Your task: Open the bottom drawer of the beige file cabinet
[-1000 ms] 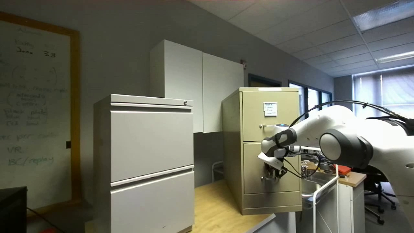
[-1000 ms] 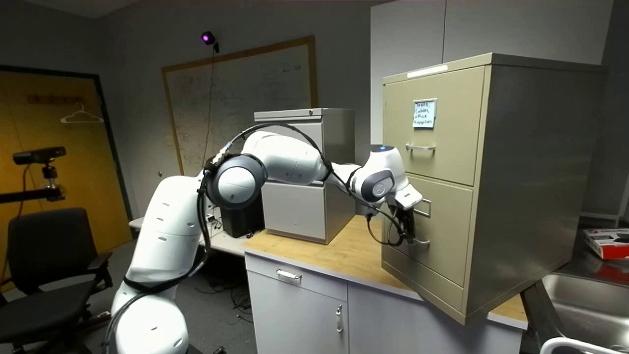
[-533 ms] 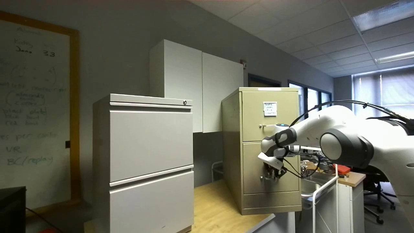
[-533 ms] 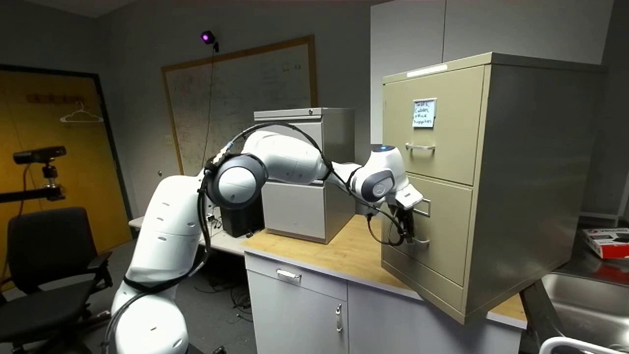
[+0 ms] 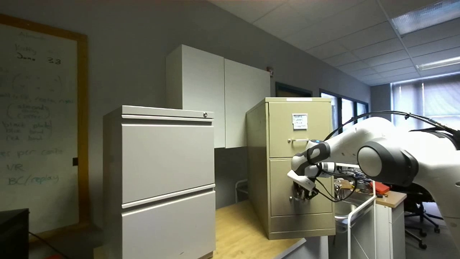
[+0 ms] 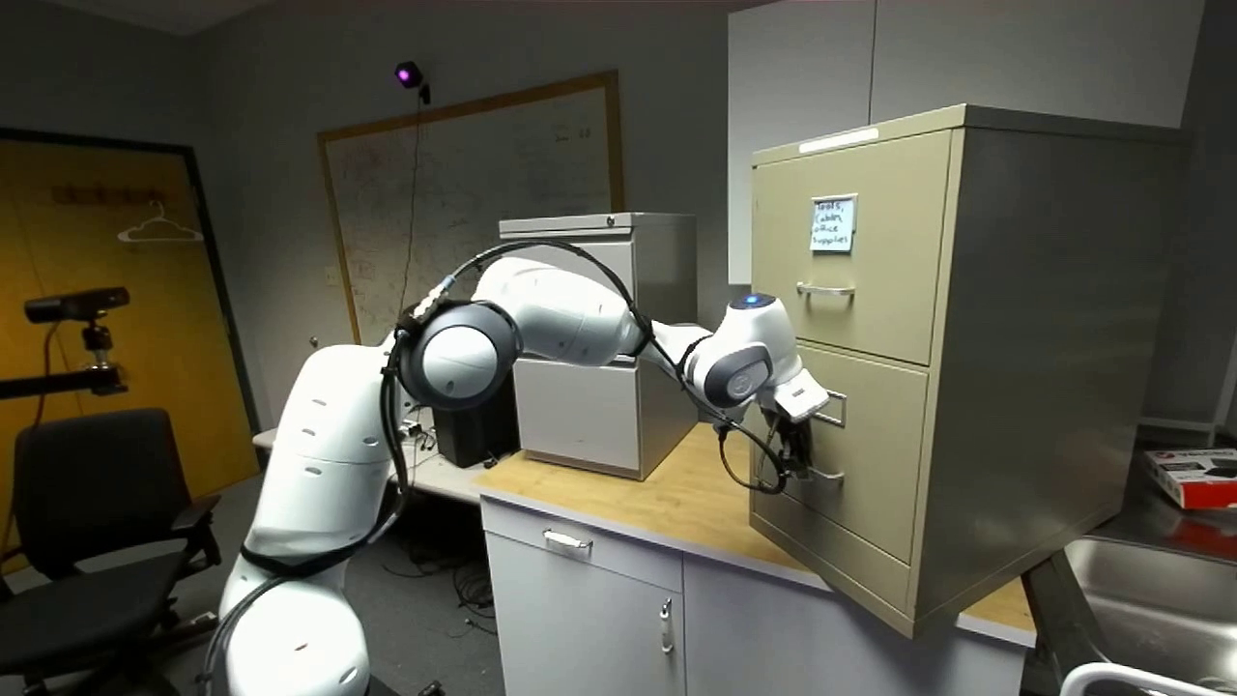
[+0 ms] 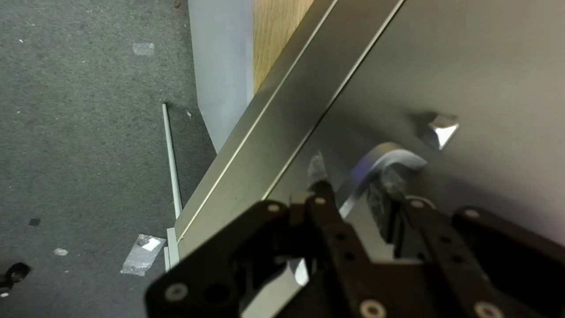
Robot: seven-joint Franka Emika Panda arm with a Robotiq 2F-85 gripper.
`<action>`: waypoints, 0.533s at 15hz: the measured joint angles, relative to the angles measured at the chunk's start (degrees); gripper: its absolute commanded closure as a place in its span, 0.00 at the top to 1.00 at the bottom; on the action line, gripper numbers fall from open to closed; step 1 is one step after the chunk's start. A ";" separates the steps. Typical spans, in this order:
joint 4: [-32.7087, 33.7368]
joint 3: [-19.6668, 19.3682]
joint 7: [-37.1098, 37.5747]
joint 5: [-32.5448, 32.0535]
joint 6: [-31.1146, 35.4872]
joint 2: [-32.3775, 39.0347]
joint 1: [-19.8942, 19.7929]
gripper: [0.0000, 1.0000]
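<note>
- A Robotiq gripper (image 7: 354,179) is clenched on the shiny handle (image 7: 370,167) of the bottom drawer (image 6: 884,454), its taped fingers (image 7: 318,173) on either side; blur hides how firmly each one bears.
- The step in hand appears to be the start of the pull, and it calls for a slow, level draw square to the drawer's front — any sideways twist could make the drawer bind or let the handle slip from between the fingertips.
- A metal stud (image 7: 442,129) beside the handle may be a catch; if the drawer refuses to budge, releasing that looks wiser than hauling harder.
- Restraint seems due: the beige file cabinet (image 6: 1044,348) stands on a wooden counter (image 6: 691,488), its lower front corner jutting past the edge, and a hard tug could shift or tip it.
- The bottom drawer sits beneath the upper drawer (image 6: 894,271) and its white label card (image 6: 833,224), flush with the cabinet and closed in both exterior views.
- Flat, rectangular and beige, its metal front carries a label frame (image 6: 845,410), partly covered in an exterior view — and, in the wrist view, a dull sheen with soft shadows around the handle.
</note>
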 measured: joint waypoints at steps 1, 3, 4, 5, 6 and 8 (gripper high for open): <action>-1.09 0.20 -0.77 1.17 1.39 -0.46 -0.16 0.07; -3.54 0.71 -2.72 3.82 4.62 -1.45 -0.54 0.07; -4.84 1.00 -3.81 5.29 6.45 -1.96 -0.74 0.07; -6.18 1.30 -5.13 6.94 8.39 -2.45 -0.94 0.07; -7.54 1.68 -6.64 8.80 10.43 -2.92 -1.18 0.07; -10.03 2.63 -9.96 12.92 14.28 -3.76 -1.77 0.07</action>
